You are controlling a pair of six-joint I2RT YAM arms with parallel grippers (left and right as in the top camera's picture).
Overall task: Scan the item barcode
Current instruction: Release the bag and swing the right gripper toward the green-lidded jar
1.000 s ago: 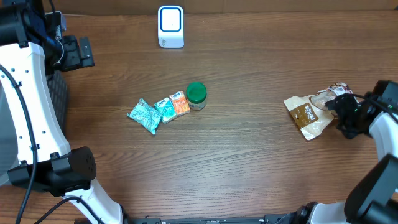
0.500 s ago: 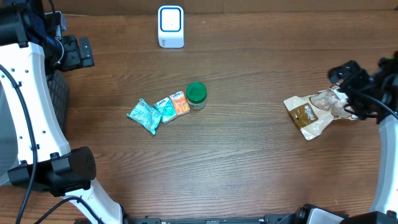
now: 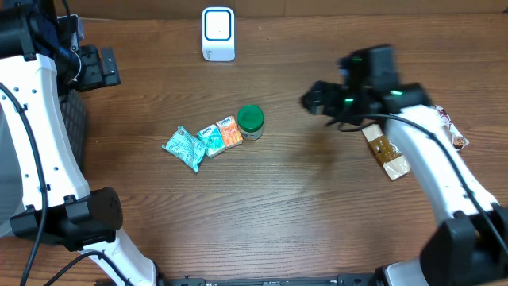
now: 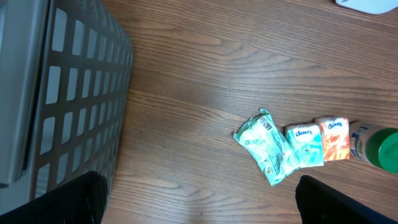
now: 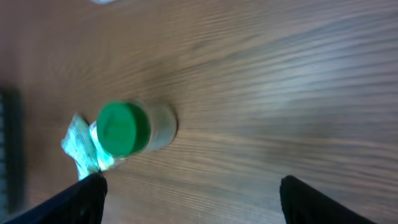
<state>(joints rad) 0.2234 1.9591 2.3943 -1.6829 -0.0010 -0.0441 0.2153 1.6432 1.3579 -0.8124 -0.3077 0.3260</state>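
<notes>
Brown wood-grain surface (image 3: 317, 206) carries a green-lidded jar (image 3: 251, 121), with tissue packs (image 3: 208, 139) touching its left side. Right of the jar, near it, hovers the right tool (image 3: 312, 101), fingers spread wide and empty. I'd centre over the lid, straddle the body, then close. The left tool (image 4: 199, 186) is also open and empty, and the white scanner (image 3: 217, 33) stands well beyond the jar.

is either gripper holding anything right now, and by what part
Nothing is held. The left gripper and the right gripper are both open with nothing between their jaws. The brown pouch lies loose, ungripped.
</notes>
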